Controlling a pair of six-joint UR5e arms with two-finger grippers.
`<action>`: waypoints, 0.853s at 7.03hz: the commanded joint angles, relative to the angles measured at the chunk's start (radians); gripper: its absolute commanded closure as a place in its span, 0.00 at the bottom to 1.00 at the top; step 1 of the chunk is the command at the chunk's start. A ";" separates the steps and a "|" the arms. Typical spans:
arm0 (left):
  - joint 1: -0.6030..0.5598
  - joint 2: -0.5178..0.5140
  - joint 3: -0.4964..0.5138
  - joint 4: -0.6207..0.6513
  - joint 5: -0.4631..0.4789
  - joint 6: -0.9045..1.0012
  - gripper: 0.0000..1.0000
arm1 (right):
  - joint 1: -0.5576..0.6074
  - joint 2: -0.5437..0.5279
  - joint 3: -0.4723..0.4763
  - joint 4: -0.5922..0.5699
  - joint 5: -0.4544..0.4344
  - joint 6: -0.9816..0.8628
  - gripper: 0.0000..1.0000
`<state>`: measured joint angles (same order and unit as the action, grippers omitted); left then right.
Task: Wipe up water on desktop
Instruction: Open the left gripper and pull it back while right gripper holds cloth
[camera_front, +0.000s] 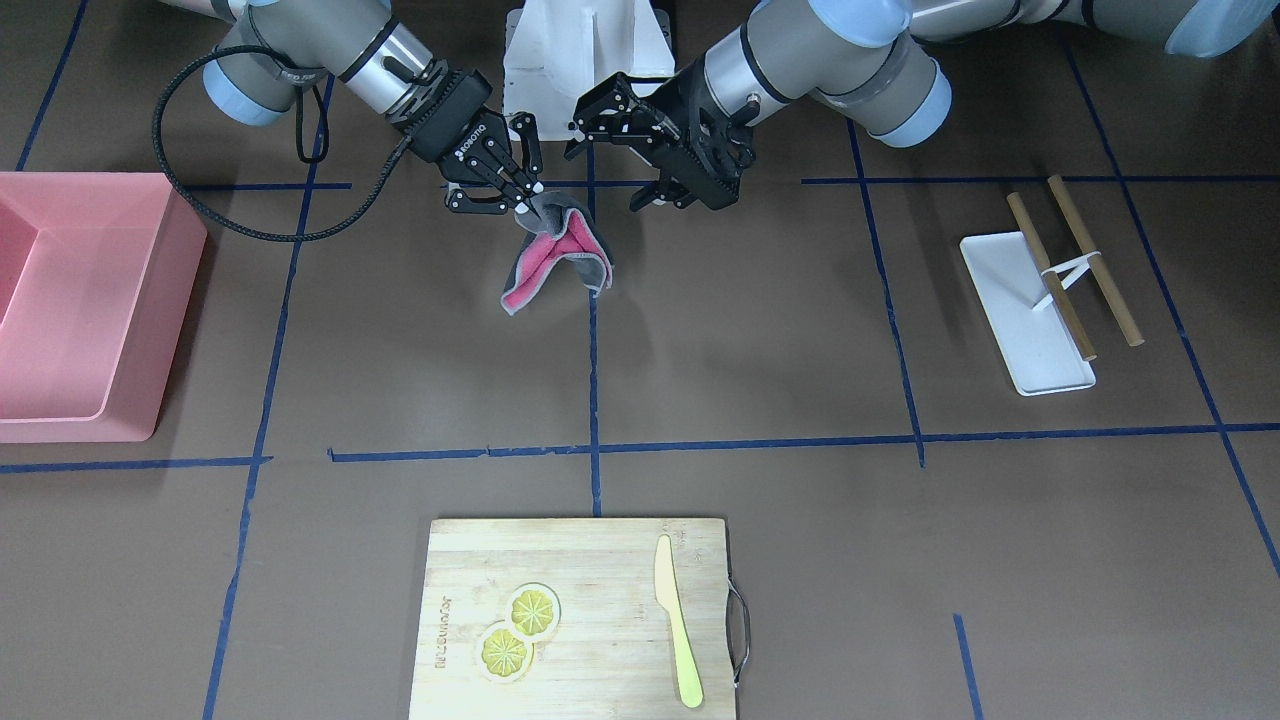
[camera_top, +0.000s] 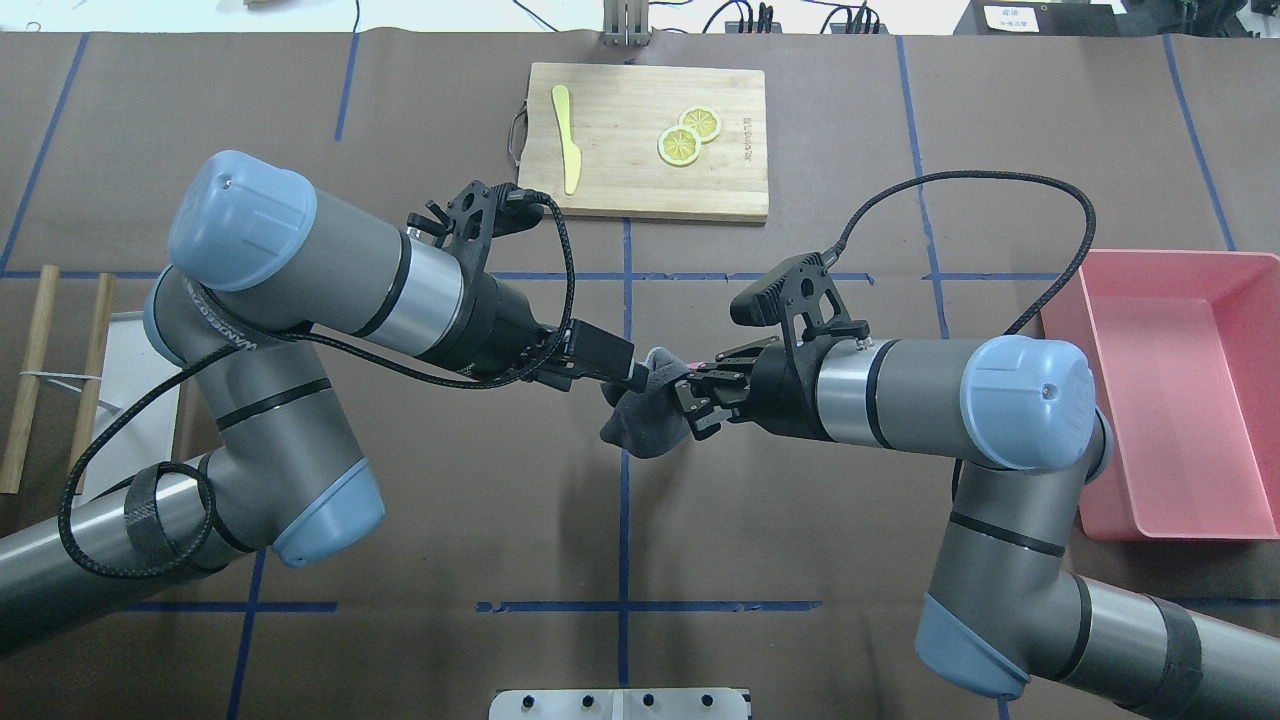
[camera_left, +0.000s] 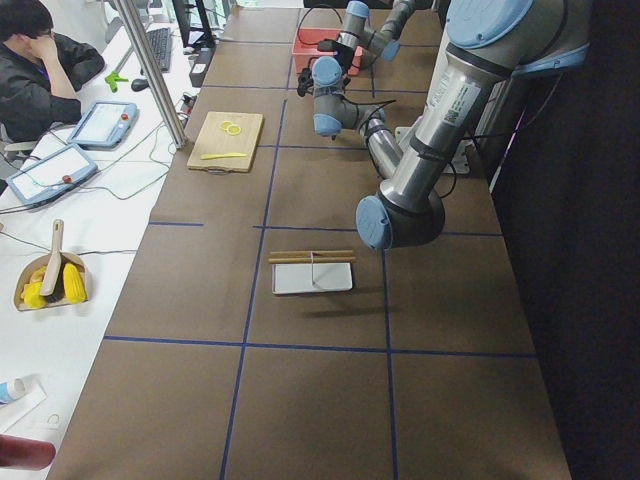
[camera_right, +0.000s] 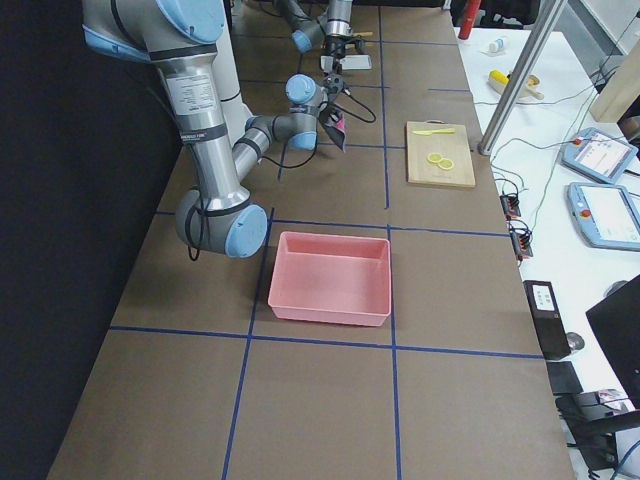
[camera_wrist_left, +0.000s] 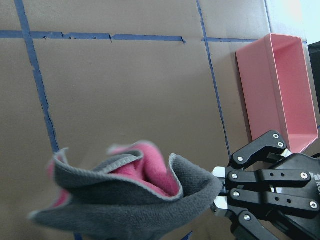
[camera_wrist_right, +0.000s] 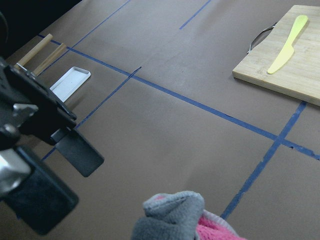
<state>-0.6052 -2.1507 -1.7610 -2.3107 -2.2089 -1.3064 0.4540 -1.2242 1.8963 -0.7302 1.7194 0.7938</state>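
A grey cloth with a pink inner side (camera_front: 560, 260) hangs from my right gripper (camera_front: 522, 205), which is shut on its upper corner, over the middle of the dark-brown desktop (camera_front: 750, 350). The cloth also shows in the overhead view (camera_top: 645, 420) and in both wrist views (camera_wrist_left: 130, 200) (camera_wrist_right: 175, 215). My left gripper (camera_front: 608, 165) is open and empty, right beside the cloth and facing the right gripper (camera_top: 690, 385). I can make out no water on the desktop.
A pink bin (camera_front: 80, 300) stands on the robot's right side. A white tray (camera_front: 1025, 310) with two wooden sticks (camera_front: 1090, 260) lies on its left. A cutting board (camera_front: 580, 620) with a yellow knife (camera_front: 677, 620) and lemon slices (camera_front: 520, 630) sits at the far edge.
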 joint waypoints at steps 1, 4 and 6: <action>-0.011 0.002 -0.003 0.000 -0.002 -0.004 0.00 | 0.002 -0.020 0.024 0.000 0.009 0.004 1.00; -0.189 0.018 -0.009 0.072 -0.215 0.001 0.00 | 0.015 -0.131 0.099 -0.014 0.028 0.004 1.00; -0.290 0.081 -0.046 0.096 -0.209 -0.001 0.00 | 0.119 -0.166 0.136 -0.122 0.100 0.004 1.00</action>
<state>-0.8220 -2.1114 -1.7823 -2.2303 -2.4180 -1.3076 0.5140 -1.3695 2.0028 -0.7763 1.7811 0.7977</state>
